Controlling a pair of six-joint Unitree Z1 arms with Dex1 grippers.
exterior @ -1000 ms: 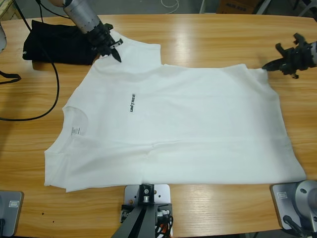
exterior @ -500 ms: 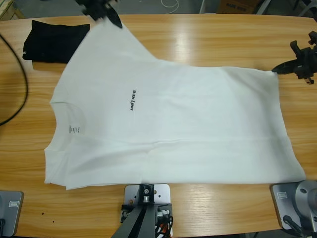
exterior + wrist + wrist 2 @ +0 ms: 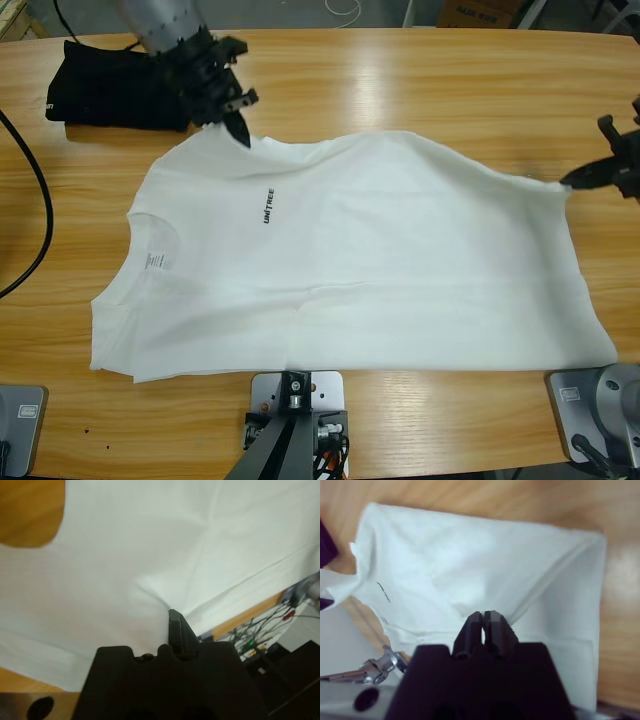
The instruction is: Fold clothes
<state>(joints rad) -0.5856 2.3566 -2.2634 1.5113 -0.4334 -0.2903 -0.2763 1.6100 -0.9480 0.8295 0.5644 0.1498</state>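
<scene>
The white T-shirt (image 3: pixel 350 260) lies spread across the wooden table (image 3: pixel 420 80), its collar toward the left and its hem toward the right. The left gripper (image 3: pixel 238 125) clenches its far upper shoulder edge, and the right gripper (image 3: pixel 572 182) pinches the far hem corner. A black folded garment (image 3: pixel 105 95) sits just beyond the shoulder.

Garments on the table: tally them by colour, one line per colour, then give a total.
White: 1, the T-shirt, spread over the table, pinched at its far edge by the left gripper and at a hem corner by the right gripper.
Black: 1, the folded garment at the far corner.
Total: 2
</scene>
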